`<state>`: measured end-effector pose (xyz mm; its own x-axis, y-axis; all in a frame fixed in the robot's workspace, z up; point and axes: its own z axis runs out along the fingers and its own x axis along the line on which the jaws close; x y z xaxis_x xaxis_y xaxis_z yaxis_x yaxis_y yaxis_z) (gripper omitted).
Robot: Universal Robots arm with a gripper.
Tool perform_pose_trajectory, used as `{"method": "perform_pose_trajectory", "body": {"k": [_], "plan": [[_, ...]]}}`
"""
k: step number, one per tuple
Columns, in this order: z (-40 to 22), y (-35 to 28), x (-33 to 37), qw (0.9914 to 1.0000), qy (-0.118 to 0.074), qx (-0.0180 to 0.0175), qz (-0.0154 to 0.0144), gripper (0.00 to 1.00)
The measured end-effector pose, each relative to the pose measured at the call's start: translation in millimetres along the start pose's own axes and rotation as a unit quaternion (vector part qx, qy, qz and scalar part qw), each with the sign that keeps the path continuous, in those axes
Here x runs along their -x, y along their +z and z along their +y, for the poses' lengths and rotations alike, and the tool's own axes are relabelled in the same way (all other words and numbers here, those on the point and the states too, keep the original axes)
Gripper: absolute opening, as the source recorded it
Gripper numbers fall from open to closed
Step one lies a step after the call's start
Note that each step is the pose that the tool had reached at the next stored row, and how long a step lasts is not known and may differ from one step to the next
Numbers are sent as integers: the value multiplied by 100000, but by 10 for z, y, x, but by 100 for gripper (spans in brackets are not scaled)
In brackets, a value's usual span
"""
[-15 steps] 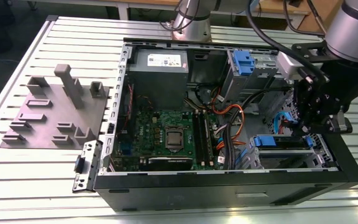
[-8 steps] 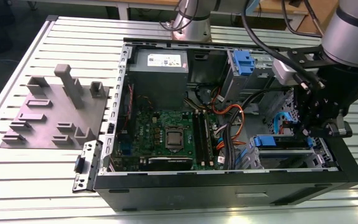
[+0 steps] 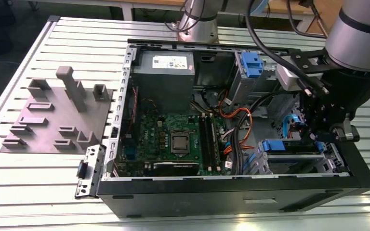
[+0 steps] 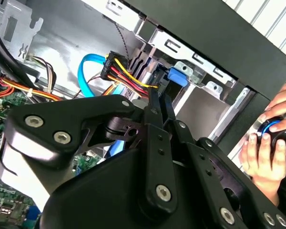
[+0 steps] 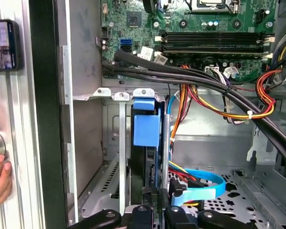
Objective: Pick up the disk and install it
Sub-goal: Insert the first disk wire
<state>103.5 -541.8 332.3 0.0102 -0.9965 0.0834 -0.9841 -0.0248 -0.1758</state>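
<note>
One end effector [image 3: 319, 136] reaches into the open computer case [image 3: 236, 192] at about four o'clock in the exterior view, above the drive cage [image 3: 297, 161]. In the first wrist view the disk [image 5: 146, 143] stands on edge in that cage's slot, its blue rail facing out, with the fingers [image 5: 150, 214] closed thin against its near edge. A hand [image 4: 264, 155] rests outside the case on the desk [image 3: 37, 168].

Bright even light, soft shadows, sharp
</note>
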Motion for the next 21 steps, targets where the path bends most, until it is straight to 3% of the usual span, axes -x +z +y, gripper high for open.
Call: {"method": "perform_pose_trajectory", "body": {"k": [4,7,21], "plan": [[20,1,-7,99996,-540,-635,-98,17],[54,-2,-17,99993,-721,-924,-132,17],[78,6,-17,99987,-732,-1436,-182,17]]}}
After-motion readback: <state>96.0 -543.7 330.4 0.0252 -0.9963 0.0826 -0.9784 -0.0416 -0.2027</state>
